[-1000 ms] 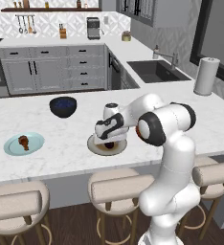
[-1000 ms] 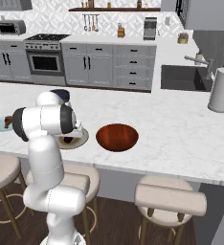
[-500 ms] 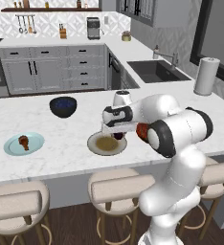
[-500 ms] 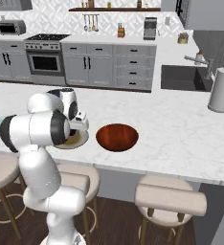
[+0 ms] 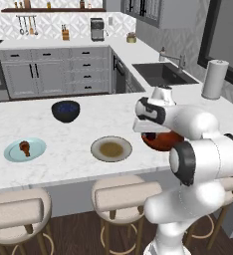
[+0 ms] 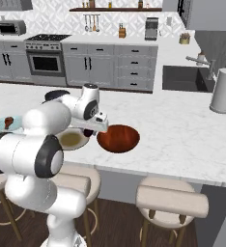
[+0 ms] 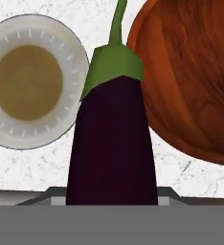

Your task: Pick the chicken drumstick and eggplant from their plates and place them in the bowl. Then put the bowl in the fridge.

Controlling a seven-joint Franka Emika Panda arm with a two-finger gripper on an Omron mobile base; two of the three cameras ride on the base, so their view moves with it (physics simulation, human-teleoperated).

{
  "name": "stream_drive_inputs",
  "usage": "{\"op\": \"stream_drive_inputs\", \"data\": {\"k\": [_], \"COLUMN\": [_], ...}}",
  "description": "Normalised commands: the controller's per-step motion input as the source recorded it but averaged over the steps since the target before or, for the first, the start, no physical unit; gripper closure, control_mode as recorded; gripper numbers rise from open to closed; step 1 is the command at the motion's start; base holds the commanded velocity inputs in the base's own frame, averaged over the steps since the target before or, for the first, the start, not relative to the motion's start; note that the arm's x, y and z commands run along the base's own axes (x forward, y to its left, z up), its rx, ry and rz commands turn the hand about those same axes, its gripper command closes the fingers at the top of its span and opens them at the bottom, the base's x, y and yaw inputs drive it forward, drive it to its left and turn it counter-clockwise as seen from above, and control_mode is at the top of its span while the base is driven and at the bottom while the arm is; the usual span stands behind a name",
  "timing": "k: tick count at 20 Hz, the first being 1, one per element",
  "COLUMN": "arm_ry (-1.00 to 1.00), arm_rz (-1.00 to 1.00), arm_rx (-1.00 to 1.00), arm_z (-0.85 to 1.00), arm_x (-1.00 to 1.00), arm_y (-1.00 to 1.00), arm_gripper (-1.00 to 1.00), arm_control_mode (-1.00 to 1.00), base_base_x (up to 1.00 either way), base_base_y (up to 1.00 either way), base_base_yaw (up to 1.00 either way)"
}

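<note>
The eggplant [image 7: 111, 143] is held in the claw [image 6: 96, 126], seen up close in the hand view w/ green cap and stem pointing away from the camera. It is carried above the counter [image 5: 78, 162], between the beige plate [image 7: 30, 81] and the red-brown bowl [image 7: 190, 76], not yet over the bowl. Beige plate [image 5: 111, 149] is seen bare, brownish centre showing. Bowl [image 6: 118, 138] sits just beside it, toward the sink side. The drumstick [image 5: 24, 147] lies on the pale blue plate [image 5: 25, 150], well apart at the far left. A dark blue bowl [image 5: 65, 110] is set further back on the counter. A paper towel roll [image 5: 212, 79] stands near the sink [image 5: 161, 73].
</note>
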Motion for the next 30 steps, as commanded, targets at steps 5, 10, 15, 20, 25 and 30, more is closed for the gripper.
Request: {"op": "stream_drive_inputs", "data": {"k": [5, 10, 15, 20, 25, 30], "arm_ry": [0.09, 0.08, 0.02, 0.00, 0.00, 0.00], "arm_rz": [-0.02, 0.00, 0.00, 0.00, 0.00, 0.00], "arm_rx": [0.00, 0.00, -0.07, -0.03, 0.00, 0.00], "arm_z": [0.02, -0.22, -0.83, -0.48, 0.00, 0.00], "arm_x": [0.18, 0.71, 0.43, 0.14, 0.04, 0.00], "arm_y": [-0.98, -0.83, -0.29, -0.05, 0.00, 0.00], "arm_gripper": [1.00, 1.00, 1.00, 1.00, -1.00, -1.00], "arm_control_mode": [-1.00, -1.00, -1.00, -1.00, -1.00, -1.00], "base_base_x": [0.00, 0.00, 0.00, 0.00, 0.00, 0.00], "base_base_y": [0.00, 0.00, 0.00, 0.00, 0.00, 0.00], "base_base_yaw": [0.00, 0.00, 0.00, 0.00, 0.00, 0.00]}}
